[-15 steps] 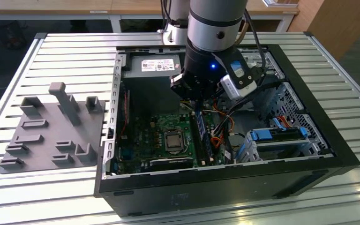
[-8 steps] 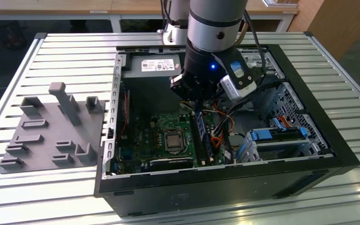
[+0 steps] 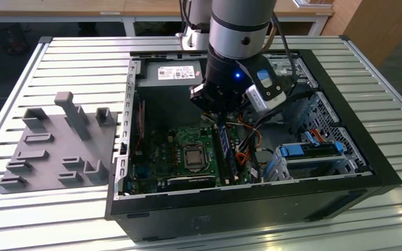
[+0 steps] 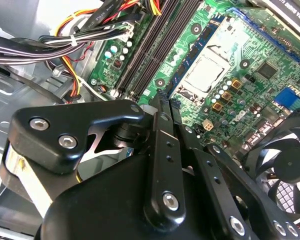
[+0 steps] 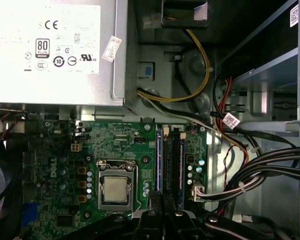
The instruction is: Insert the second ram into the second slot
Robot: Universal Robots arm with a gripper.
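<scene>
End effector (image 5: 161,201) hovers near second ram (image 5: 159,165), seated edgewise, pointing toward power supply (image 5: 55,50).

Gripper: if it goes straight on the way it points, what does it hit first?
The gripper would probably meet the memory slots beside the processor socket on the motherboard; depth is unclear.

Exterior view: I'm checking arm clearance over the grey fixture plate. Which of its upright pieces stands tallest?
The narrow post near the plate's far edge, between two shorter blocks; it rises clearly higher than every other piece on the plate.
</scene>
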